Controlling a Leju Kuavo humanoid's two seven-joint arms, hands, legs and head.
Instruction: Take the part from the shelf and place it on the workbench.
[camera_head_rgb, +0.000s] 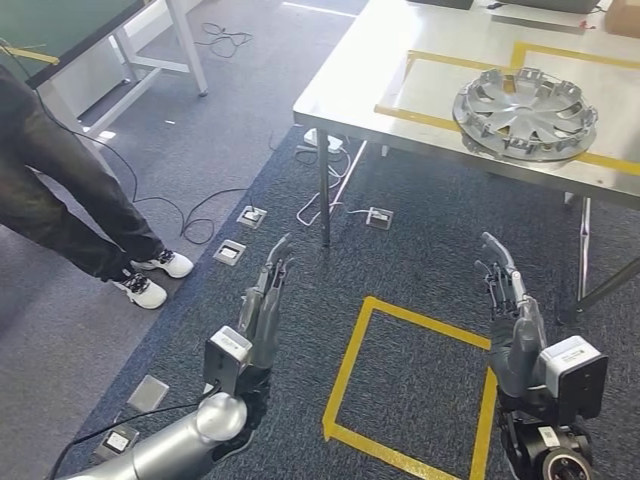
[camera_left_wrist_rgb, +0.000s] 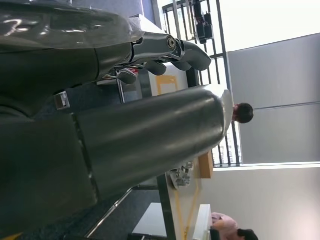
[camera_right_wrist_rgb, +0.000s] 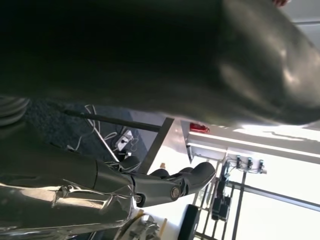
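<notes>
The round silver plastic hubcap lies flat on the pale grey worktop in the upper right of the frame, partly inside a yellow tape outline. Low in the frame, the left hand and right hand hover over dark carpet, fingers extended and apart, holding nothing. A person's legs stand at upper left.

Head view: even, bright ambient light, sharp focus. Soft glare on bench top, strongest at left edge; faint shadow on carpet beneath. Wrist views: bkgd blown out white by windows, near hand surfaces dark, blurred, w/ specular streaks. Far bkgd soft.
</notes>
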